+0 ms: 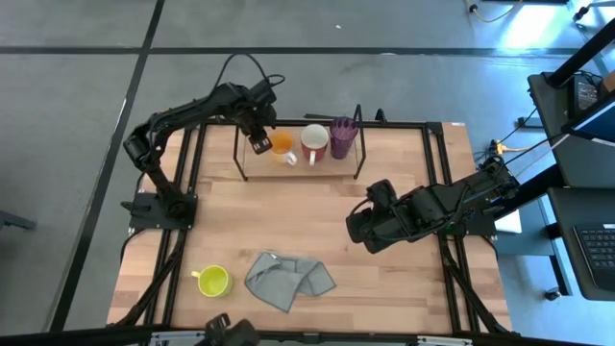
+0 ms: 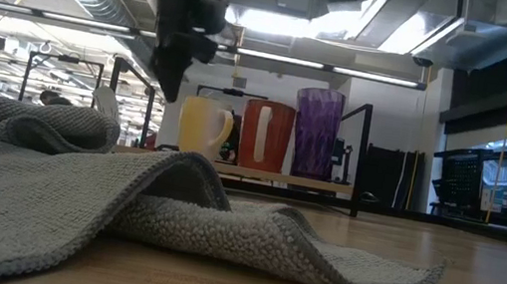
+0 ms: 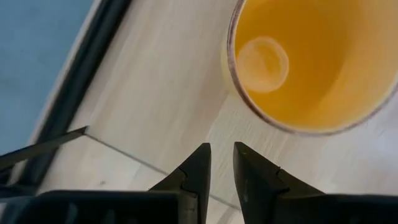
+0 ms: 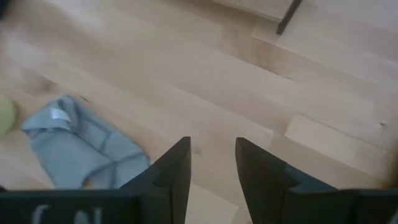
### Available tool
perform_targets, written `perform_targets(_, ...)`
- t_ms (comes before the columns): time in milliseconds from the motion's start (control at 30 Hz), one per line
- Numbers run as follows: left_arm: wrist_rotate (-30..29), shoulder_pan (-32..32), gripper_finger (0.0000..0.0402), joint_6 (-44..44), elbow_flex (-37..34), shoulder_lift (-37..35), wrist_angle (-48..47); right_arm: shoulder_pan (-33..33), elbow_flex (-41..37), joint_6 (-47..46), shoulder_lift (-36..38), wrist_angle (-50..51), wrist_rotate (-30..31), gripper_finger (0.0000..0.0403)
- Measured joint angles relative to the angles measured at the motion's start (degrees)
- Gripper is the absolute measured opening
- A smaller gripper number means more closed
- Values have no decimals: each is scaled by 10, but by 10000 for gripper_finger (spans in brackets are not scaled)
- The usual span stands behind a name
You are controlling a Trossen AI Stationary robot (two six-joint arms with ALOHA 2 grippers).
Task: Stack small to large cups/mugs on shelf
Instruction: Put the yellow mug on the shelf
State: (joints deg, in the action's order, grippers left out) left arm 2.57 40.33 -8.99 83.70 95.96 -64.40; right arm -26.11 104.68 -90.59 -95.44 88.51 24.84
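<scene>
Hazard entry: left pincer [image 1: 259,143], fingers slightly apart and empty, is hovering just beside the orange mug [image 1: 282,144] on the shelf [image 1: 242,154], risking knocking it over; yellow-green mug [image 1: 213,281] is waiting on the desk [image 1: 317,216]; right pincer [image 4: 211,163], empty and apart, is moving.

Both robot arms are matte black, built of rounded tubular links joined by thicker cylindrical joints. The left arm [image 1: 183,120] carries a thin black cable that loops in an arc above its forearm, and a small white patch shows by its wrist. The right arm [image 1: 432,207] looks bulkier, with blocky housings along it. Each wrist view shows two dark, wedge-shaped tapering fingers [image 3: 198,168] rising from a broad black bar; the right arm's fingers [image 4: 177,168] look squarer at their tips.
</scene>
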Motion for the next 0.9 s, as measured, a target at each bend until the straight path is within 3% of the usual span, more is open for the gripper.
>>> perform_targets(233, 6, 2, 62, 29, -28, 0, 78, 19, 0, 11, -1, -53, 26, 127)
perform_targets(533, 21, 7, 62, 29, -28, 0, 111, 100, 0, 174, -57, -203, 3, 127)
perform_targets(700, 32, 10, 62, 29, -28, 0, 144, 151, 0, 255, -76, -250, -44, 127)
perform_targets(900, 41, 17, 62, 6, -28, 0, 153, 195, 0, 317, -82, -305, -53, 127)
